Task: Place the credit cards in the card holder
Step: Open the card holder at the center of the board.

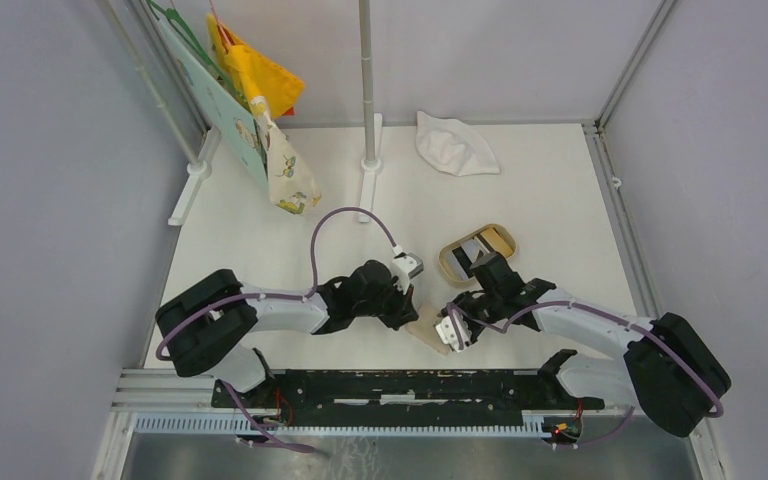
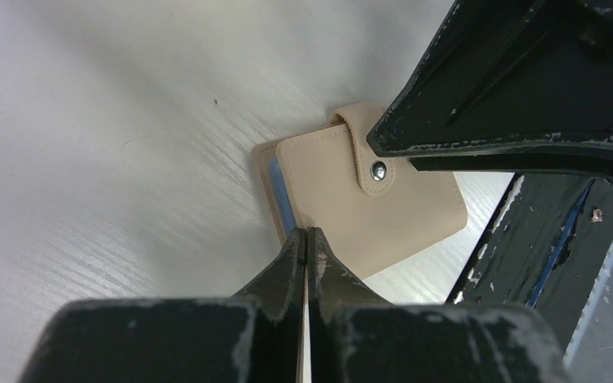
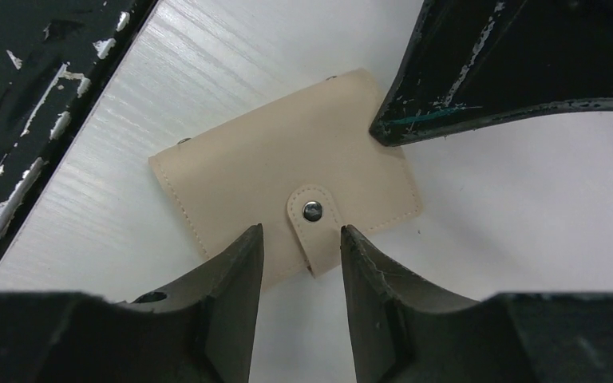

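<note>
Right wrist: right pincer [image 3: 302, 235] released, astride snap tab [image 3: 313, 211] of card holder [image 3: 271, 159] on counter [image 3: 527, 199]; left pincer [image 2: 306, 239] clenched at edge.

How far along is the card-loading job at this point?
Nothing done yet: the card holder lies closed, and credit cards seem to sit in the tan tray. In hand: the right gripper straddles the snap tab; the left gripper is shut at the holder's edge. Left: opening, loading.
</note>
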Motion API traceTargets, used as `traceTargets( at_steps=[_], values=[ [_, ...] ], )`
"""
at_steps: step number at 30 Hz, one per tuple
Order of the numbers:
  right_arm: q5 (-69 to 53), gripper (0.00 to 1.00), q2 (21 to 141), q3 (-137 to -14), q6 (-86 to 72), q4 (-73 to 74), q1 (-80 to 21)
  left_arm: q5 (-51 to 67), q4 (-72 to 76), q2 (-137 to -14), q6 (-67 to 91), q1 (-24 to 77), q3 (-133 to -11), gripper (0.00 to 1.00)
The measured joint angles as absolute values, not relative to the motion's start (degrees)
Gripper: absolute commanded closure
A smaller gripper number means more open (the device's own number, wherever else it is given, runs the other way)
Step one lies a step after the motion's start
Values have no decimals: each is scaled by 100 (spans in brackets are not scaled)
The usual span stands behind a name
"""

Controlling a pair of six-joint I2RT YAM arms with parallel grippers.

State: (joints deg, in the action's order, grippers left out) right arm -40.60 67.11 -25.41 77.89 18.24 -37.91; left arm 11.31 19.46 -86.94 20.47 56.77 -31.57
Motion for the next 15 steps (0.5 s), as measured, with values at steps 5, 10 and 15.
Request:
traceTargets(
  at_steps=[5, 10, 15],
  values=[
    [-3905, 48, 6805, -2585, 7714, 1767, -3907, 1168, 1940, -8779, 2047, 5675, -3190, 98],
    [-3785, 46, 6908, -2700, 7701, 1820, -4012, 1210, 1927, -8805, 2045, 5671, -3210, 98],
    [-3636, 45, 7155, -2985, 7708, 2106, -4132, 1240, 1898, -8858, 2043, 5669, -3251, 98]
  ],
)
